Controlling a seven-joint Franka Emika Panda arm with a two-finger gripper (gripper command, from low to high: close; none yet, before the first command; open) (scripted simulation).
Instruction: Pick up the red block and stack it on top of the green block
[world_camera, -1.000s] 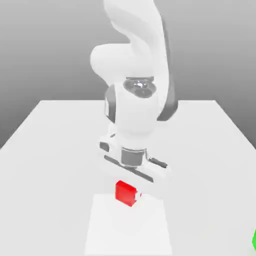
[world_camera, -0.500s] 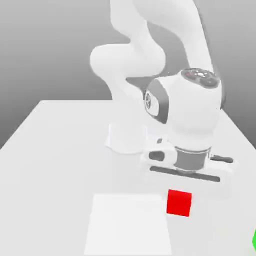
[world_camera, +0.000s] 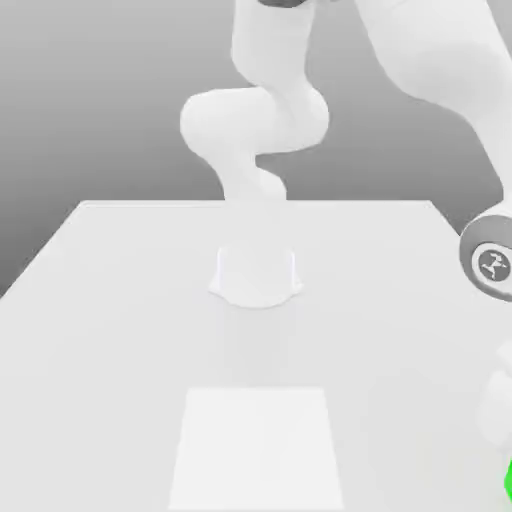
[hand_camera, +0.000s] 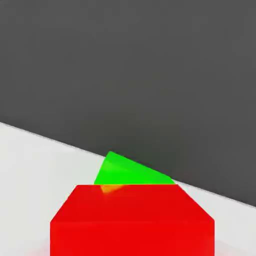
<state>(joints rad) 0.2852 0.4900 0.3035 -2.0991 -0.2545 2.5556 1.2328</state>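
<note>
The red block (hand_camera: 132, 220) sits large and close in the hand view, its top and one side face showing. Just beyond its far top edge shows the green block (hand_camera: 129, 172); I cannot tell whether the two touch. In the exterior view the green block (world_camera: 508, 478) is a thin sliver at the right edge, low in the frame. My arm's wrist (world_camera: 490, 262) hangs over the table's right side, and the hand below it runs off the exterior view's right edge, above the green sliver.
The white table (world_camera: 110, 300) carries the arm's round base (world_camera: 256, 275) at its middle. A paler square patch (world_camera: 257, 445) lies near the front edge. The table's right edge lies close to the green block.
The arm has swung from above the pale patch to the exterior view's right. The red block went with it, past that view's right edge.
</note>
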